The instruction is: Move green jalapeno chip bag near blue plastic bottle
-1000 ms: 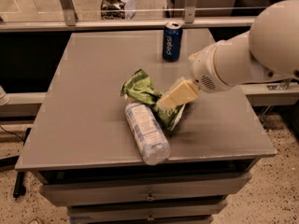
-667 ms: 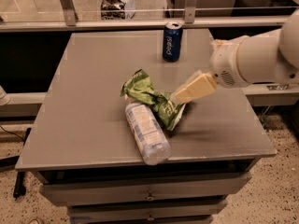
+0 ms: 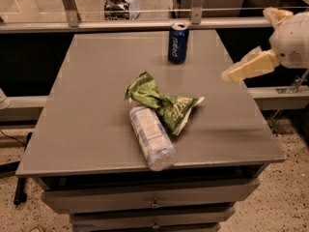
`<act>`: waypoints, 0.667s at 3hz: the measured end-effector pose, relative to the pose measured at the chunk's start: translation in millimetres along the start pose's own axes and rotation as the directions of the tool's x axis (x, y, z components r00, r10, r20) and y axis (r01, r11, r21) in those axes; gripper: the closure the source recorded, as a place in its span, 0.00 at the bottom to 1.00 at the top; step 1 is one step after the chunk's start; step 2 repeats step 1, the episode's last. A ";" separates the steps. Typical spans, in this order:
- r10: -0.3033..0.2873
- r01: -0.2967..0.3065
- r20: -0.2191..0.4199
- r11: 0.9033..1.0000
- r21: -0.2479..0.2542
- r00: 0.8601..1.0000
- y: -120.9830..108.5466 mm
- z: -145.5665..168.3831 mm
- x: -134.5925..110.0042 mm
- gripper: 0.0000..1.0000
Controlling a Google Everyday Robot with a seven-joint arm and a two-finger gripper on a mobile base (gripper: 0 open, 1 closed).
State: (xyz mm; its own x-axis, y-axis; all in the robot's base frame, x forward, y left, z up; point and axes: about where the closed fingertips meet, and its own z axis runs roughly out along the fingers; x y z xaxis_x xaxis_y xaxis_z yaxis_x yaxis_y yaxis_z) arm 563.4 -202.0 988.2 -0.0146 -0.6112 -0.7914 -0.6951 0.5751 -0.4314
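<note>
On counter: green jalapeno chip bag touched blue plastic bottle at 7 o'clock
Pincer: hovered at 2 o'clock; open and empty

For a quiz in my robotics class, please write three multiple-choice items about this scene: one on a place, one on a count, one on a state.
1. Where is the tool?
A. above the green jalapeno chip bag
B. at the right edge of the table, apart from the bag
C. behind the can

2. How many cans stand on the table?
A. one
B. two
C. three

3. How is the blue plastic bottle placed?
A. upright
B. lying on its side, against the bag
C. standing on its cap

Answers:
1 B, since the tool hangs at the right side, far from both bag and bottle.
2 A, since only the one Pepsi can is there, near the back edge.
3 B, since the bottle lies flat with one end at the bag.
</note>
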 end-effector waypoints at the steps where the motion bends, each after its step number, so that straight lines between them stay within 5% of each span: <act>1: -0.103 0.101 0.027 0.994 0.038 0.994 -18.2 -10.6 -21.7 0.00; 2: -0.103 0.101 0.027 0.994 0.038 0.994 -18.2 -10.6 -21.7 0.00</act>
